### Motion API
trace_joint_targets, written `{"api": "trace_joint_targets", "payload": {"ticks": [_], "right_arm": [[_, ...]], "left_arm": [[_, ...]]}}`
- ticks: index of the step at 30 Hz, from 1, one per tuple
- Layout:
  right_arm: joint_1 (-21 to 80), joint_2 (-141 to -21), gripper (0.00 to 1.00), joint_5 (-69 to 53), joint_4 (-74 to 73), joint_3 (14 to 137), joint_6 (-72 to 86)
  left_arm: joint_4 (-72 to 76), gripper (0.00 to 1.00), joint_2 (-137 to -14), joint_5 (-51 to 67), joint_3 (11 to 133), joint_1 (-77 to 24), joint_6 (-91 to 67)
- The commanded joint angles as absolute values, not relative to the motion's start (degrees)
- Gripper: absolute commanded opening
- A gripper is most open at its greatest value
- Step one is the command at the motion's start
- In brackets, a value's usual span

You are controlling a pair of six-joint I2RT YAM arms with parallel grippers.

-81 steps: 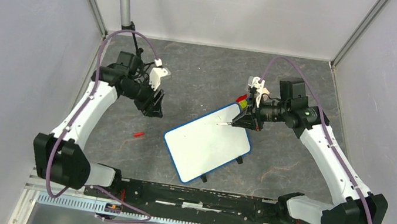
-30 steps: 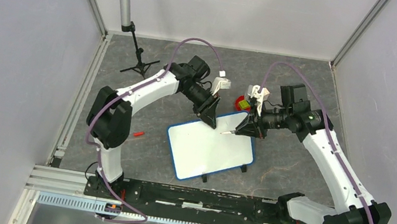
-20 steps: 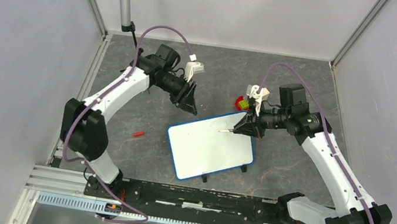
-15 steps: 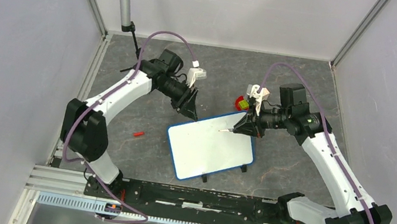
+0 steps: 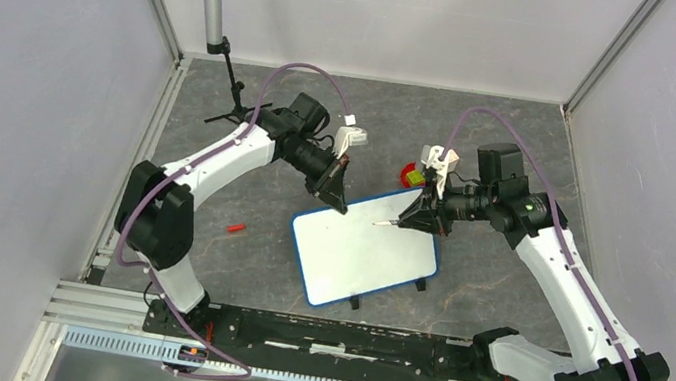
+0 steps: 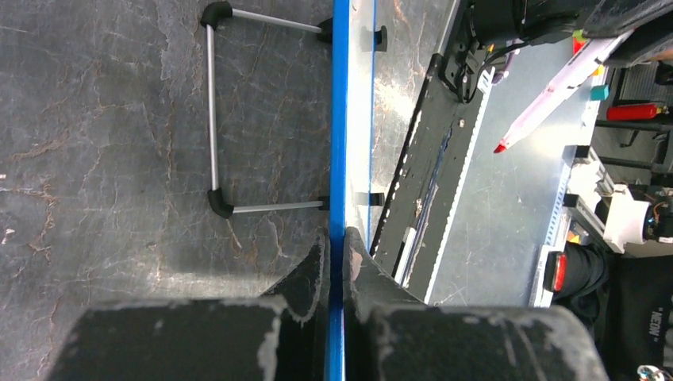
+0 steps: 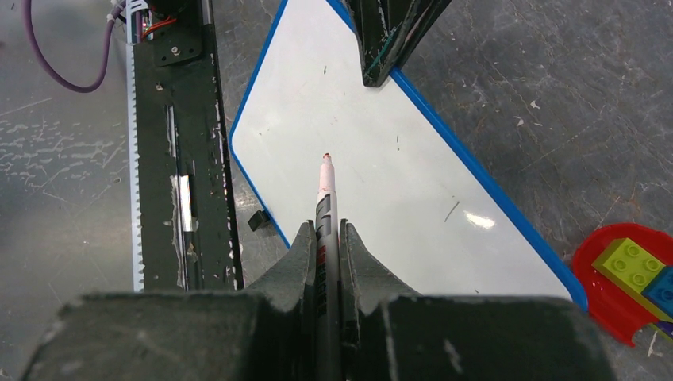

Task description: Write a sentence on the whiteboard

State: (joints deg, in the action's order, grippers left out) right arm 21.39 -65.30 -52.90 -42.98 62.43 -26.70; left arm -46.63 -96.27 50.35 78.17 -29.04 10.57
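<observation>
Pinching the whiteboard (image 5: 367,253) by its blue rim along the far edge, the left gripper (image 5: 338,202) is closed tight. The right gripper (image 5: 407,223) clamps a red-tipped marker (image 5: 384,224) aimed at the board's far half. The board stands skewed at mid-table between the arms, a red dish (image 5: 409,174) of bricks just beyond it.
</observation>
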Motion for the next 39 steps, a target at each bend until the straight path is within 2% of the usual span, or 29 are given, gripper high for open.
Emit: {"api": "trace_joint_targets", "payload": {"ticks": [1, 18, 25, 33, 37, 39], "right_arm": [[21.62, -64.34, 0.00, -53.96, -43.84, 64.71, -28.29], [21.60, -64.79, 0.00, -54.32, -44.56, 64.43, -29.26], [21.62, -64.78, 0.00, -54.40, -44.95, 64.45, -29.53], [21.62, -64.43, 0.00, -53.48, -45.18, 64.12, -30.10], [21.71, -64.69, 0.00, -53.39, -44.51, 63.42, -29.97], [21.64, -64.78, 0.00, -53.53, -44.19, 63.42, -29.73]], "left_arm": [[-39.85, 0.02, -96.92, 51.51, 80.62, -29.49, 5.58], [-35.52, 0.03, -97.02, 54.66, 83.32, -29.58, 2.18], [-28.53, 0.02, -97.03, 56.15, 81.14, -29.63, -4.32], [-29.70, 0.03, -99.42, 55.68, 79.33, -30.63, -3.17], [-33.39, 0.07, -100.23, 54.67, 80.55, -31.07, -0.13], [-35.29, 0.05, -100.36, 54.18, 80.59, -31.88, 3.28]]}}
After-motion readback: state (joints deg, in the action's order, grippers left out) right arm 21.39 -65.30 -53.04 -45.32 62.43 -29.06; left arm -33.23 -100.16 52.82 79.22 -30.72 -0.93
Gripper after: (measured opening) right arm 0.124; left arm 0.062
